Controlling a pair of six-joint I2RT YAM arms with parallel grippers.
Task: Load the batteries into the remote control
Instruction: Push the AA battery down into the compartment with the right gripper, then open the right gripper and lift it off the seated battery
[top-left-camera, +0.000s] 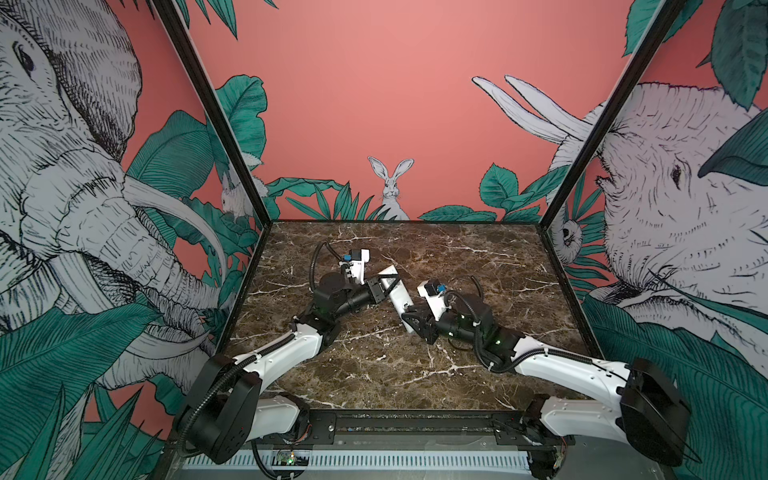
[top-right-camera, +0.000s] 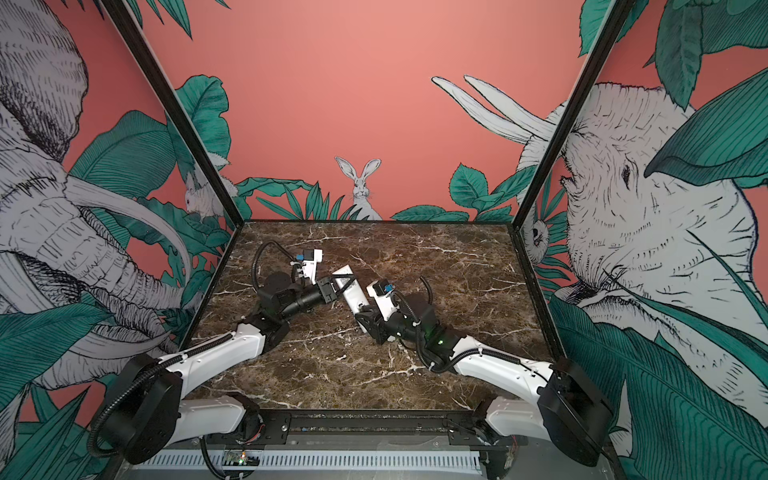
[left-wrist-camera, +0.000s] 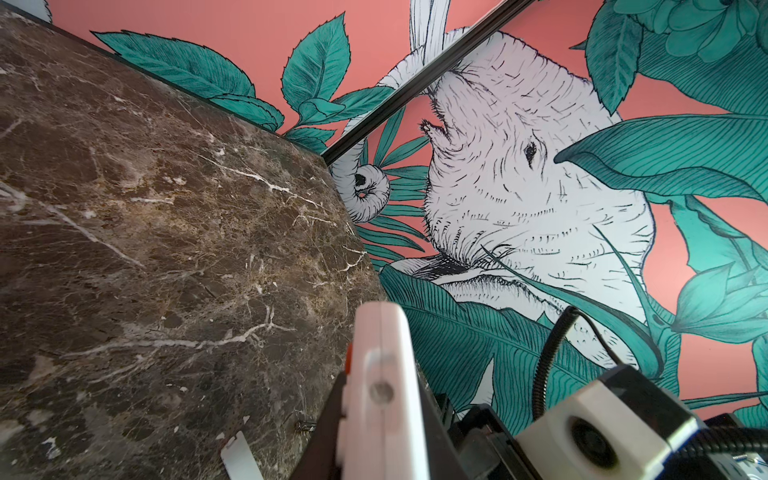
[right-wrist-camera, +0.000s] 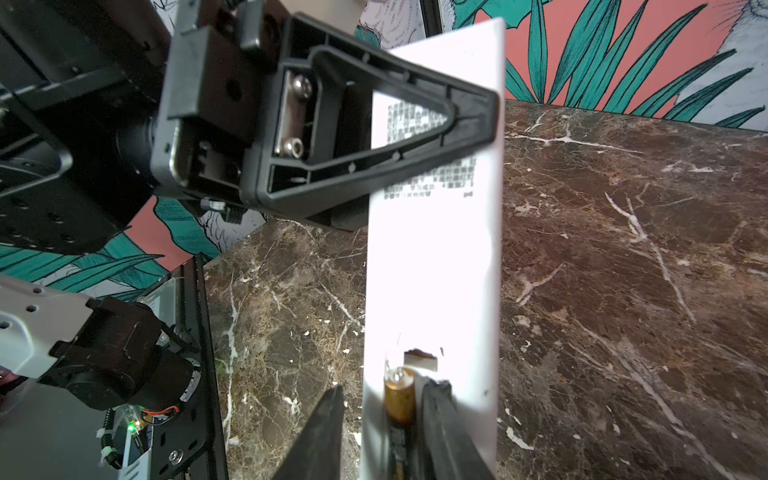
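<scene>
The white remote control (top-left-camera: 400, 297) (top-right-camera: 352, 291) is held over the marble, plain back up, with my left gripper (top-left-camera: 388, 283) shut across its far end. In the right wrist view the remote (right-wrist-camera: 436, 270) shows printed text under the left finger (right-wrist-camera: 469, 120). A copper-topped battery (right-wrist-camera: 399, 401) lies in its open compartment. My right gripper (right-wrist-camera: 388, 390) is open there, one finger beside the battery and one outside the remote's edge. In the left wrist view the remote (left-wrist-camera: 382, 395) is edge-on. A second battery (left-wrist-camera: 305, 426) lies on the marble beyond it.
A small white cover plate (left-wrist-camera: 239, 457) lies on the marble near the loose battery. The dark marble table (top-left-camera: 374, 374) is walled by printed panels on three sides. Both arms meet at its middle, with the right wrist camera housing (left-wrist-camera: 590, 428) close to the left gripper.
</scene>
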